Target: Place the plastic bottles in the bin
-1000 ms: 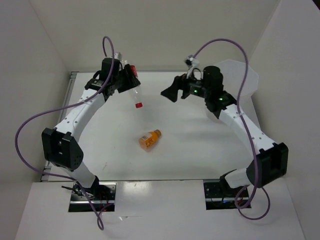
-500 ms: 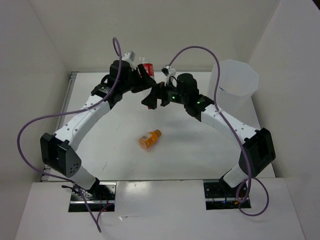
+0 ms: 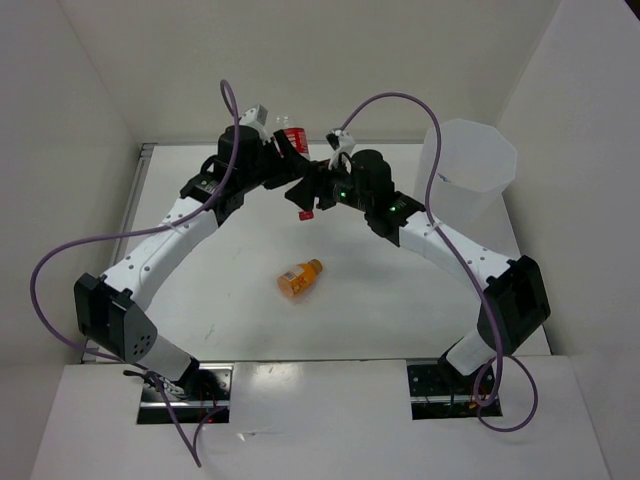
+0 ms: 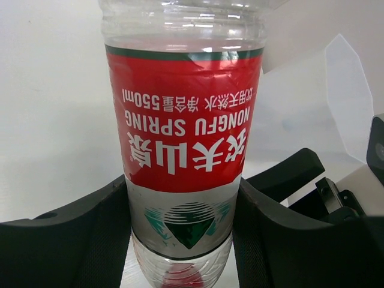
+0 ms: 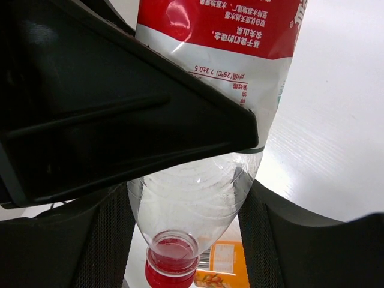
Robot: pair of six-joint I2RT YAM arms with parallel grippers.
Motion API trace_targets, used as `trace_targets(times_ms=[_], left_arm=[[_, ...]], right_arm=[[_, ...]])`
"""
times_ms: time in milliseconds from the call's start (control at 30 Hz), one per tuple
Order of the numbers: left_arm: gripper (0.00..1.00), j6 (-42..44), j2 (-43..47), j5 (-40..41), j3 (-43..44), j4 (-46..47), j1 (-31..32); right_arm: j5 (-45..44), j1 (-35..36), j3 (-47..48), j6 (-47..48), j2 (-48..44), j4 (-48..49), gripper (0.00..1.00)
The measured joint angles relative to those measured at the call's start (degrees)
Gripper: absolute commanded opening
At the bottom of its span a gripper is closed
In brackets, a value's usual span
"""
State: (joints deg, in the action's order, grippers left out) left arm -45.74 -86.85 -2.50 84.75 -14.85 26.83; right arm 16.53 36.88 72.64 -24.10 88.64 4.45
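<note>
Red-label bottle [image 4: 183, 120] hangs cap-down in the air over the far middle of the table [image 3: 230, 300], clamped around its label by the left gripper [image 4: 182, 192], while the right gripper [image 5: 185, 204] has its jaws pressed against the clear shoulder just above the cap. This looks like a hand-over between the arms. The next move calls for the left jaws to let go once the right grip is firm, then a swing right to the bin [image 3: 470, 190], well apart at the far right; an orange bottle [image 3: 300, 278] lies waiting on the table.
</note>
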Motion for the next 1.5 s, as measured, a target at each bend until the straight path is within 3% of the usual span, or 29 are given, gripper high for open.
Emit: trace_targets(times_ms=[167, 200, 233, 333, 367, 700, 1000, 1267, 1433, 1500], left_arm=[[0.78, 0.39, 0.00, 0.22, -0.20, 0.57, 0.15], [0.82, 0.50, 0.02, 0.31, -0.31, 0.76, 0.17], [0.89, 0.70, 0.07, 0.28, -0.46, 0.85, 0.15], [0.91, 1.05, 0.46, 0.28, -1.20, 1.33, 0.11], [1.00, 1.44, 0.61, 0.15, -1.33, 1.53, 0.13], [1.00, 5.11, 7.82, 2.01, -3.74, 0.46, 0.74], [1.00, 4.22, 23.28, 11.43, -11.80, -6.71, -1.88], [1.00, -2.01, 21.62, 26.38, -14.27, -20.06, -2.93], [1.00, -4.22, 19.50, 30.29, -14.62, -25.29, -3.15], [1.00, -4.24, 19.15, 30.75, -14.67, -26.08, -3.48]], right_arm=[[-0.57, 0.11, -0.11, -0.11, -0.11, 0.11, 0.39], [-0.81, 0.13, -0.31, -0.04, -0.24, 0.24, 0.27], [-1.20, 0.15, -0.50, -0.07, -0.46, 0.24, 0.25], [-2.25, 0.17, -1.33, -0.09, -1.38, 0.22, 0.25], [-2.47, 0.24, -1.55, -0.04, -1.66, 0.24, 0.25], [-10.38, -0.48, -1.95, 2.78, -5.51, -2.49, 0.25], [-21.14, -21.18, 1.44, 3.72, -14.29, -10.95, 0.26], [-28.98, -31.95, 3.67, 7.74, -16.04, -12.31, 0.29], [-32.65, -35.71, 3.67, 9.44, -11.78, -13.38, 0.43], [-33.00, -36.74, 3.67, 9.92, -10.45, -13.86, 0.60]])
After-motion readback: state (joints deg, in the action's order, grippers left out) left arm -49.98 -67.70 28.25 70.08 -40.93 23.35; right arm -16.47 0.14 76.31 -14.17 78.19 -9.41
